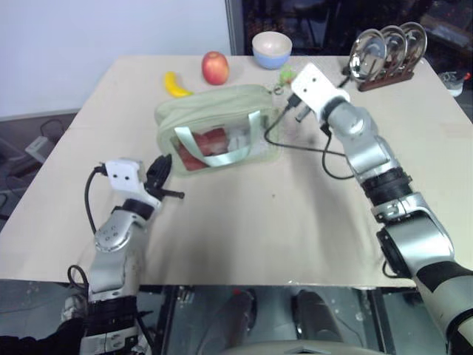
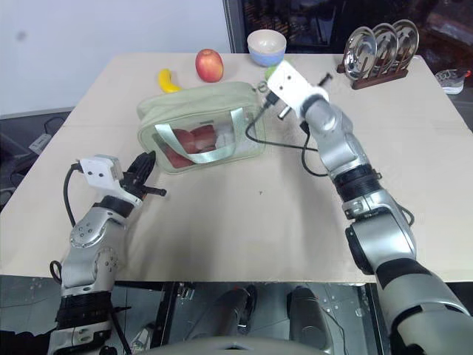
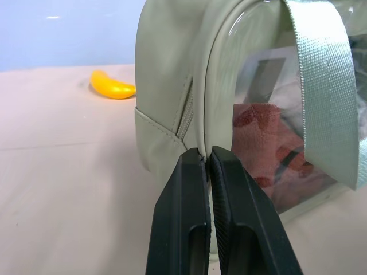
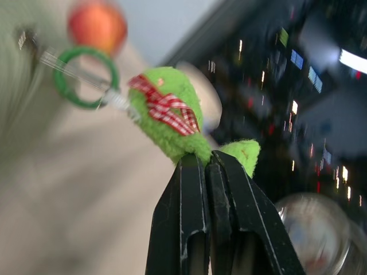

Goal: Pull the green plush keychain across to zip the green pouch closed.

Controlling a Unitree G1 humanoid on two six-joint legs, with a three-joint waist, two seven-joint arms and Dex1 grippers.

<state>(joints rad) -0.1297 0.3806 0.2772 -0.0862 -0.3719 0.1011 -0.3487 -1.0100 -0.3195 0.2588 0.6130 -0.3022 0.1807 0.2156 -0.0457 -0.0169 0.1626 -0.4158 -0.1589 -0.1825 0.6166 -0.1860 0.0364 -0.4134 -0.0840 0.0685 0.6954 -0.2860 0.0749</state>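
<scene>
Currently, in the left eye view, the green pouch (image 1: 216, 127) lies on the table (image 1: 310, 214) with its long axis running left to right, the zipper along its top; the right gripper (image 1: 290, 95) sits at the pouch's far right end, where the green plush keychain (image 1: 286, 74) shows just beyond the wrist camera housing. The right arm reaches forward, extended and roughly level. The left gripper (image 1: 164, 168) rests at the pouch's near left corner, its forearm low over the table. A banana (image 1: 176, 85), an apple (image 1: 215, 67), a bowl (image 1: 271, 49) and a rack of metal plates (image 1: 386, 50) stand along the far edge. The right eye view presents the same layout. In the left wrist view, the left fingers (image 3: 186, 212) are pressed together on the pouch's corner seam, apparently anchoring it. In the right wrist view, the right fingers (image 4: 189, 212) are clamped on the keychain's fuzzy body, which carries a red checked ribbon and a green ring on a taut metal link leading back toward the pouch. Judged from this, any remaining pull runs rightward along the zipper line, away from the anchored end.
</scene>
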